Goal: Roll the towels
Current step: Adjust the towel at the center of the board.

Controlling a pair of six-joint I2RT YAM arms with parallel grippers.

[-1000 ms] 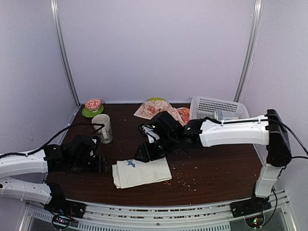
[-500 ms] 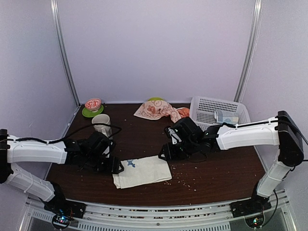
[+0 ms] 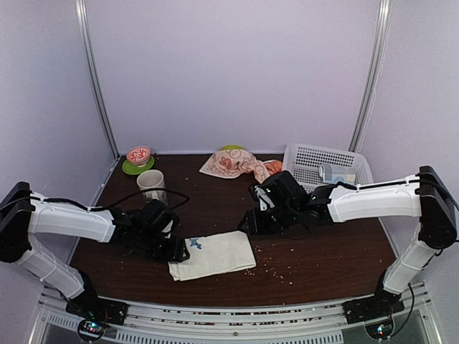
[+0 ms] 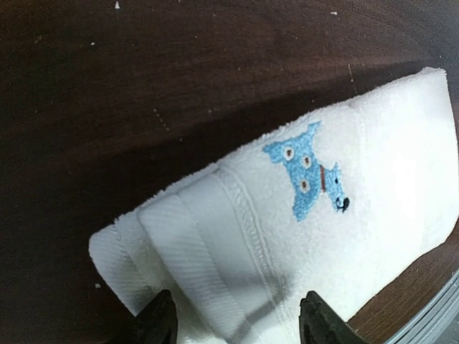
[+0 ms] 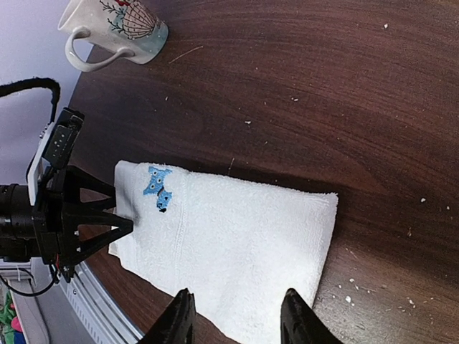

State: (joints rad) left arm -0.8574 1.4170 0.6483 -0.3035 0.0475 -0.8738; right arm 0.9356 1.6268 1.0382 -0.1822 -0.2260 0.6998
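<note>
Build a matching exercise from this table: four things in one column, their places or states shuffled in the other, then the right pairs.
Things:
1. white towel
2. printed towel
3. mug
4. basket

Places or states:
A. back right corner
B. folded flat near the front edge
C. bunched up at the back, in the middle
D. upright on the left side

Pairs: 1-B, 2-C, 3-D, 4-A

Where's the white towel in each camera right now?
Top external: white towel lies flat, lower centre of the picture.
Left wrist: towel fills the lower right.
Right wrist: towel sits lower centre.
Shared landmark: its blue embroidered figure.
</note>
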